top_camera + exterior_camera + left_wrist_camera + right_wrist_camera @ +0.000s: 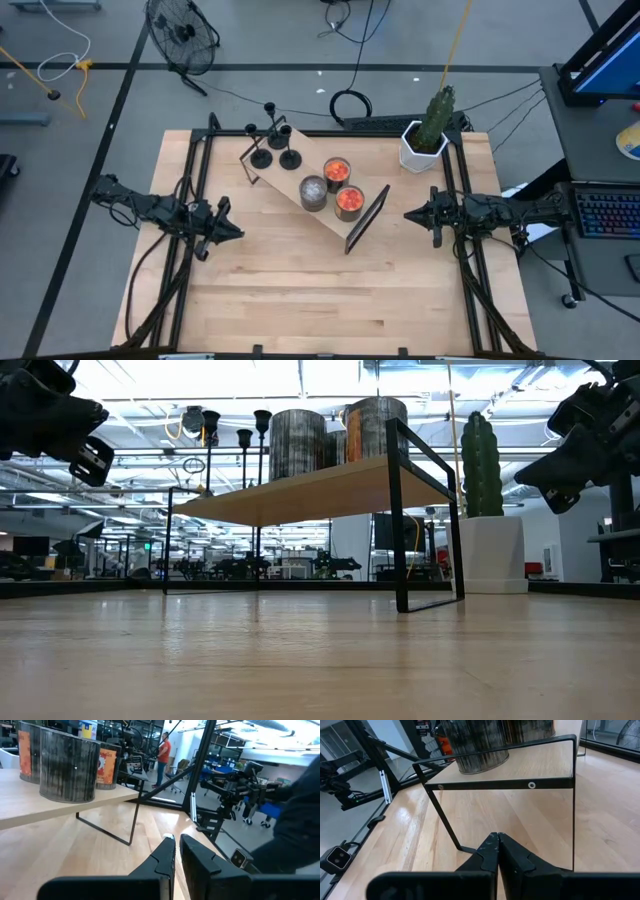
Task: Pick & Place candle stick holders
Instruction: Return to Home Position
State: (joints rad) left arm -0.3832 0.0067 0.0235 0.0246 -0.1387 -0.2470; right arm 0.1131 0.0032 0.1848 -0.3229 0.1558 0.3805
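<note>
Three black candle stick holders [276,150] stand by their round bases on the far left end of a low wooden shelf [300,210]. Their cup tops [236,426] show above the board in the low view. My left gripper [232,232] hovers level over the table's left side, shut on nothing, its fingertips [176,845] nearly together. My right gripper [410,214] hovers level at the right, shut and empty [496,840], pointing at the shelf's black end frame [570,795].
Three cylindrical jars [332,188] stand on the shelf's right half. A cactus in a white pot [425,140] sits at the far right corner. Bare wooden tabletop [320,290] spreads in front of the shelf. A person [163,750] stands in the room beyond.
</note>
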